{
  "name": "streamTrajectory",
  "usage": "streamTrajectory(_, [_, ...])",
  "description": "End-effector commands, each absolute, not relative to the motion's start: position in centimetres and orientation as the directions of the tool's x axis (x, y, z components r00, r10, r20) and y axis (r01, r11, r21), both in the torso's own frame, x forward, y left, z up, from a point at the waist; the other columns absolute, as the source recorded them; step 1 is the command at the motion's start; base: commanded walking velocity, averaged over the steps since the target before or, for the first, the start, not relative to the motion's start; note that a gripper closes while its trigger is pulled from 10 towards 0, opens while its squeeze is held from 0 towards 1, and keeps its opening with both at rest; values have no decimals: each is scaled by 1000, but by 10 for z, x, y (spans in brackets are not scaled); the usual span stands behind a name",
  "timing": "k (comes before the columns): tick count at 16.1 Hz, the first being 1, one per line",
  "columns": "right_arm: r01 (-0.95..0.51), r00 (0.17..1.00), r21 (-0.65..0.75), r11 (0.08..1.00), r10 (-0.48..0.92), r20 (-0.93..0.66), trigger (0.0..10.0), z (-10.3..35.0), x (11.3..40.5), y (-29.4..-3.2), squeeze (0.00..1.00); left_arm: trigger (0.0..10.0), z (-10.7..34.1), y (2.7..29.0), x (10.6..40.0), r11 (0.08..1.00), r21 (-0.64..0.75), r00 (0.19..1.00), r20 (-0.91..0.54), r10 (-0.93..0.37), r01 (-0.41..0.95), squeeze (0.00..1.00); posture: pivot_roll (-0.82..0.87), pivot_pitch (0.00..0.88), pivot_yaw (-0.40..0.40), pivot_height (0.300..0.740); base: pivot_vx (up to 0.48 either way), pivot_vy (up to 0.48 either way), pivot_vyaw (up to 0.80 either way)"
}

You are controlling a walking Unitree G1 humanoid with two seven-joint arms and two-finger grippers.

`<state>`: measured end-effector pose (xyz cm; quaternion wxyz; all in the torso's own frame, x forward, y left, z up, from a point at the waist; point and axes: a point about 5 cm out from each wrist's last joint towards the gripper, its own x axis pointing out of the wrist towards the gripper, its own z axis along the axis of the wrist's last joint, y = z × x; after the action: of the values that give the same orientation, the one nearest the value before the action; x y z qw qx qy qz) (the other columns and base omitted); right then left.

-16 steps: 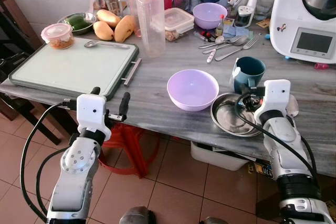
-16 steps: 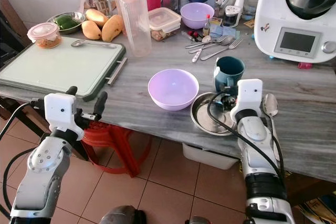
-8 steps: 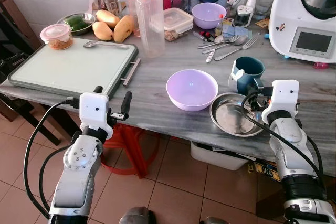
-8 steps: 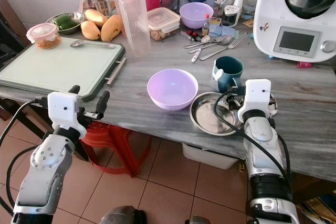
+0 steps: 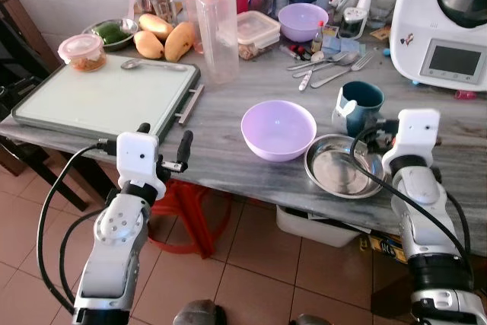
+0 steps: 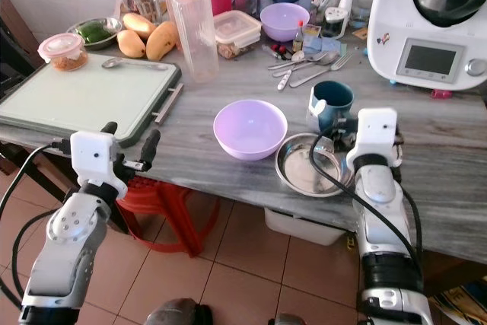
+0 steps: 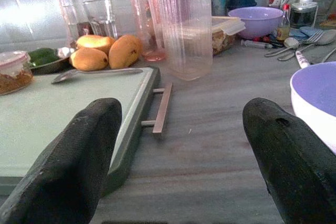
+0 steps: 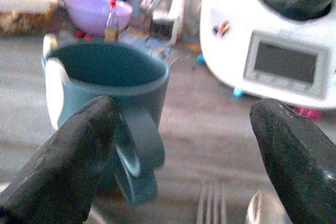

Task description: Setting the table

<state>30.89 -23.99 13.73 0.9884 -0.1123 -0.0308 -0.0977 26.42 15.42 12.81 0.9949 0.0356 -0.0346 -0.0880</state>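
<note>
Your right gripper (image 8: 178,145) is rising wide open just beside the teal mug (image 5: 361,106), with the fork (image 8: 211,203) and spoon (image 8: 260,208) lying below it, handles running toward the wrist. Your left gripper (image 7: 178,145) is waiting wide open and empty near the tray (image 5: 99,104) at the table (image 5: 221,131) edge.

Both silver arms reach forward, wrists level. The left end effector (image 5: 162,146) sits at the near left with its black fingers (image 7: 73,166) spread wide. The right end effector (image 8: 178,145) sits at the near right, fingers likewise parted.
</note>
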Motion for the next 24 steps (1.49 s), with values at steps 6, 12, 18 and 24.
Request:
streamTrajectory(6, [222,966,-200,954,-187,180,10000,149,296,-231,1000,10000,125,151,269,987,68,987,58,-153,149,0,5,0,69,740,0,0,0])
streamTrajectory(12, [100,969,-247,964,-38,243,10000,155,266,-180,969,10000,115,152,280,999,51,1000,31,7,-9,0,-30,0,30,740,0,0,348])
streamTrajectory(18, [66,975,-252,965,-8,224,10000,154,268,-174,0,10000,105,148,281,998,14,998,8,55,-55,0,-39,0,23,740,0,0,800])
streamTrajectory(24, [-27,975,-241,970,79,208,10000,152,270,-162,0,10000,110,154,286,994,39,994,38,100,-102,0,-32,0,19,740,0,0,800])
